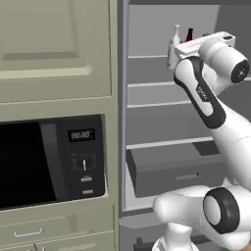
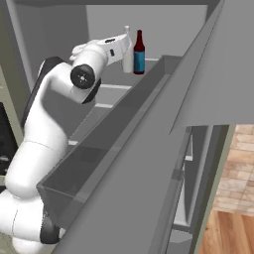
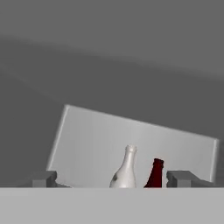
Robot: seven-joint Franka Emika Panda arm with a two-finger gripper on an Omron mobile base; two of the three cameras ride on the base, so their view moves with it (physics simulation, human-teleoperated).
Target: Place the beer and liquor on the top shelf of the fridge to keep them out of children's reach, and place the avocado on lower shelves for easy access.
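Two bottles, the beer and the liquor, stand upright side by side on the fridge's top shelf [image 1: 147, 56]: a pale bottle [image 1: 173, 46] [image 2: 128, 52] and a dark red bottle with a blue label [image 2: 139, 53] [image 1: 189, 34]. I cannot tell which is which. My gripper [image 3: 114, 180] is open at shelf height and holds nothing. In the hand view the pale bottle [image 3: 126, 173] and the red bottle [image 3: 155, 174] stand a little ahead of its fingertips [image 3: 45, 179]. The avocado is out of view.
The fridge's lower shelves [image 1: 157, 104] and a dark grey drawer box [image 1: 171, 171] lie below my arm. The open fridge door [image 2: 198, 99] with its bin runs along the right. A black microwave [image 1: 49, 162] sits in the cabinets to the left.
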